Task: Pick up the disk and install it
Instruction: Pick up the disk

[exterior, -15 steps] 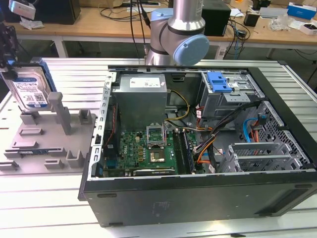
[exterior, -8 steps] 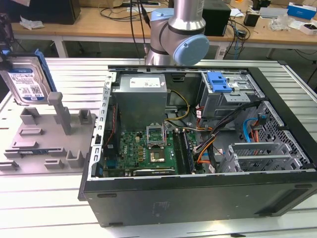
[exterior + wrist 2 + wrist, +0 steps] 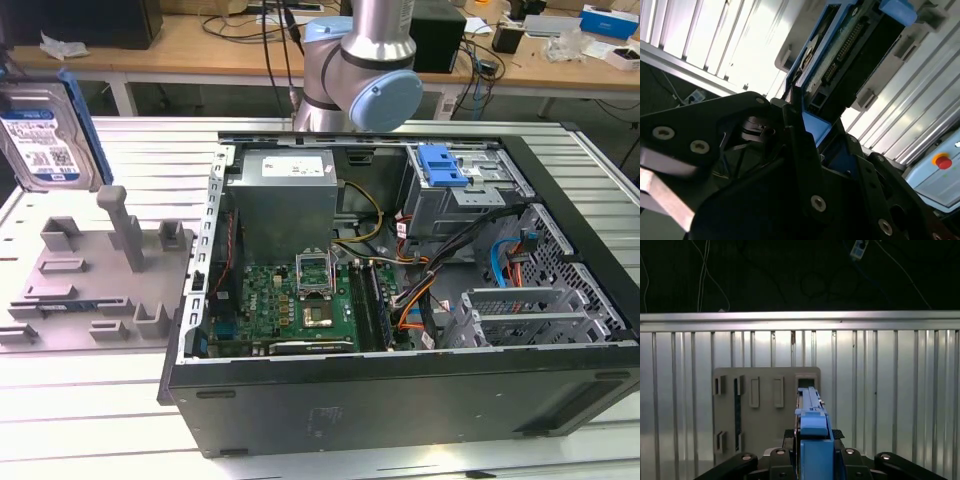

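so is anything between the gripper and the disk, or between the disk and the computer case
Nothing between those two: the gripper is shut on the disk. Toward the open computer case, upright posts on the grey holder stand below the disk; the way over them looks clear.

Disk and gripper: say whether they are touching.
Touching. In the second wrist view the gripper clamps the disk on both sides of its blue edge, with no gap.

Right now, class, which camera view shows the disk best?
The exterior view: the disk faces the camera, showing its white-and-blue label and blue bracket. The first wrist view shows it edge-on; the second wrist view shows its dark underside at a slant.
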You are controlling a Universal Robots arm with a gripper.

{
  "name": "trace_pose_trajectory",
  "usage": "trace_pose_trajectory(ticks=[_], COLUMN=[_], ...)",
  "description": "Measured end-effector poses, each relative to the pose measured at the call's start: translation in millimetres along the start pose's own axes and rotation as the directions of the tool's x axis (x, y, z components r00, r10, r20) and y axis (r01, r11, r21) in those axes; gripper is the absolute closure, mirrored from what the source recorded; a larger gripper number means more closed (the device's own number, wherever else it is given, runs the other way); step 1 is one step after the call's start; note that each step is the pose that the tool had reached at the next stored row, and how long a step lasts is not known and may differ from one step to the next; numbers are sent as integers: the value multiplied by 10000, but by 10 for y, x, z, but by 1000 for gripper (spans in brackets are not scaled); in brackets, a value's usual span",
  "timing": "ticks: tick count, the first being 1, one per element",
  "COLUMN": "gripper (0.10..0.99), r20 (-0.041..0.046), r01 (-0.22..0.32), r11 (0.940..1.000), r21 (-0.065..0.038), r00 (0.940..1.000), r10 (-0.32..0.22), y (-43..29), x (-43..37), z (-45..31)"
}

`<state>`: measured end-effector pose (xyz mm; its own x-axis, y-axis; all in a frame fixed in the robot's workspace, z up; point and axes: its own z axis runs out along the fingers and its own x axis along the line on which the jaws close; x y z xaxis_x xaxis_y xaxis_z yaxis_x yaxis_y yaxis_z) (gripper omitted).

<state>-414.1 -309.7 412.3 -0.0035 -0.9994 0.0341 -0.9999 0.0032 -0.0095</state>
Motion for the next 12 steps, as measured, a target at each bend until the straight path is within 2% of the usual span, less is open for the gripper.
trace_pose_trajectory(ticks=[3, 11, 12], gripper=[722, 722, 722], r20=[4, 5, 6], r01=[0, 0, 0], r11=[10000, 10000, 10000], r21=[0, -1, 0], r00=[10000, 10000, 10000], r10=[0, 0, 0], y=[-12, -30, -35], x=[7, 16, 19], z=[-201, -478, -539])
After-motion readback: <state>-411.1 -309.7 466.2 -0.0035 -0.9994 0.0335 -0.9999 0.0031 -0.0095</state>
